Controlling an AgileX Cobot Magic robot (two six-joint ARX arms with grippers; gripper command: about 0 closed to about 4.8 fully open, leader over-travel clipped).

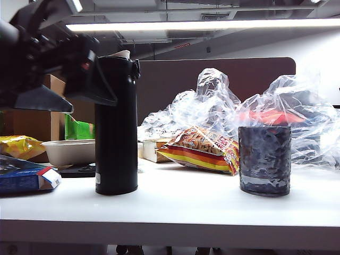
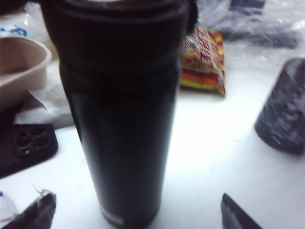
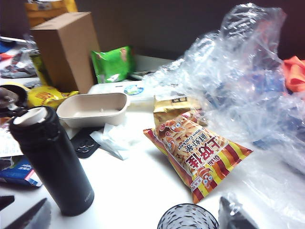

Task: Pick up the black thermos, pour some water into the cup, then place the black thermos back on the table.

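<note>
The black thermos stands upright on the left of the white table, its flip lid up and a pale spout showing. My left gripper hovers blurred by the thermos's upper left side. In the left wrist view the left gripper is open, its fingertips wide apart on either side of the thermos, not touching it. The dimpled dark cup stands to the right. My right gripper is open and empty, above the table near the cup.
A striped snack bag lies between thermos and cup, with crumpled clear plastic behind. A beige bowl, a dark phone, a blue box, a cardboard box and a green bag crowd the left.
</note>
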